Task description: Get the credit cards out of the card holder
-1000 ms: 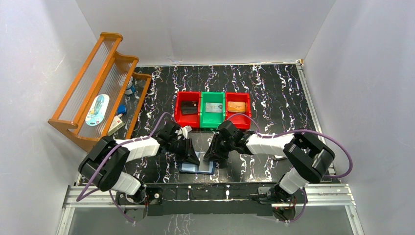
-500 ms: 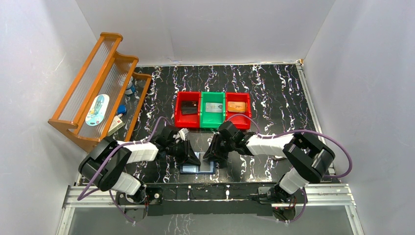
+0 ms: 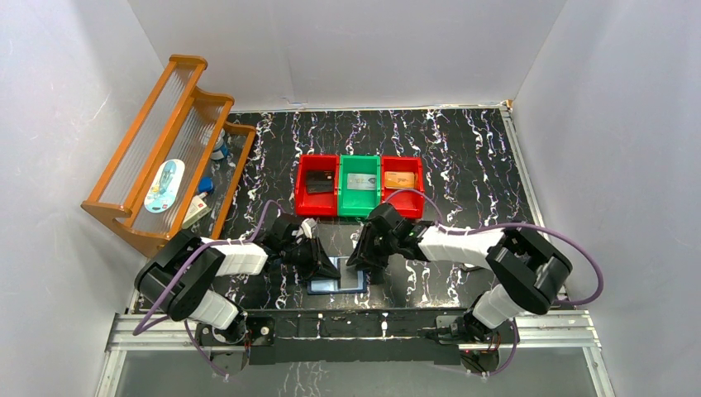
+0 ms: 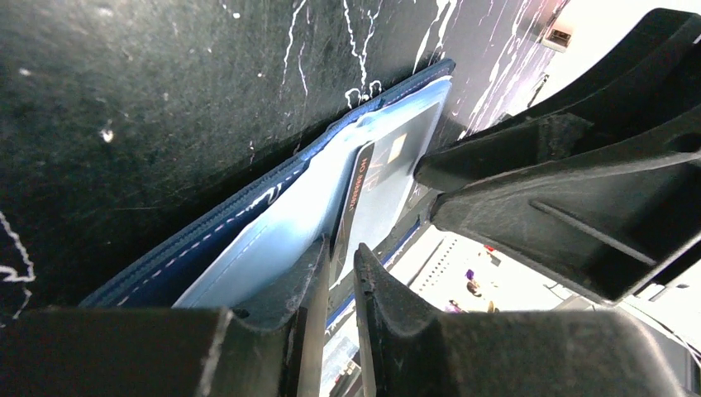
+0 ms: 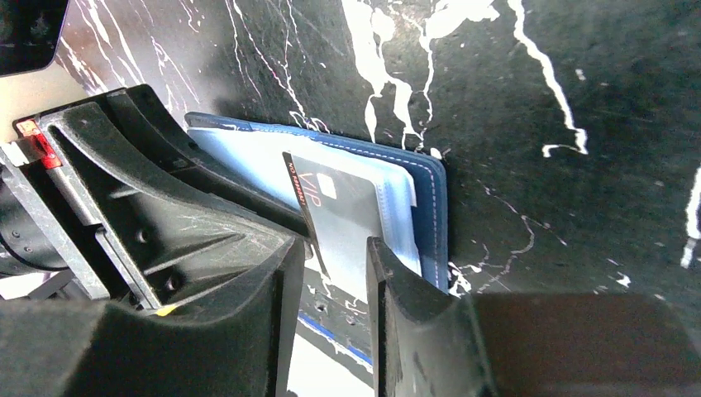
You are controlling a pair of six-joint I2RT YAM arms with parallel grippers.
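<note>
The navy card holder [image 3: 337,286] lies open on the table near the front edge, between both grippers. It shows in the left wrist view [image 4: 207,248] and the right wrist view [image 5: 430,207] with its pale blue sleeves up. A dark grey credit card [image 5: 343,207] marked VIP sticks partly out of a sleeve. In the left wrist view the card [image 4: 388,186] lies face-up beyond the fingertips of my left gripper [image 4: 337,252] [image 3: 324,269], which is nearly closed. My right gripper [image 5: 331,248] [image 3: 362,266] is partly open, straddling the card, its right finger [image 5: 388,265] on the sleeve edge.
Behind the holder stand a red bin [image 3: 306,197] with a black card, a green bin [image 3: 359,205] with a silver card, and a red bin [image 3: 413,192] with an orange card. A wooden rack [image 3: 165,124] stands at the left. The metal rail runs along the front edge.
The card holder has shifted slightly to the right. My left gripper has drawn in lower over its left half. The right gripper has barely moved.
</note>
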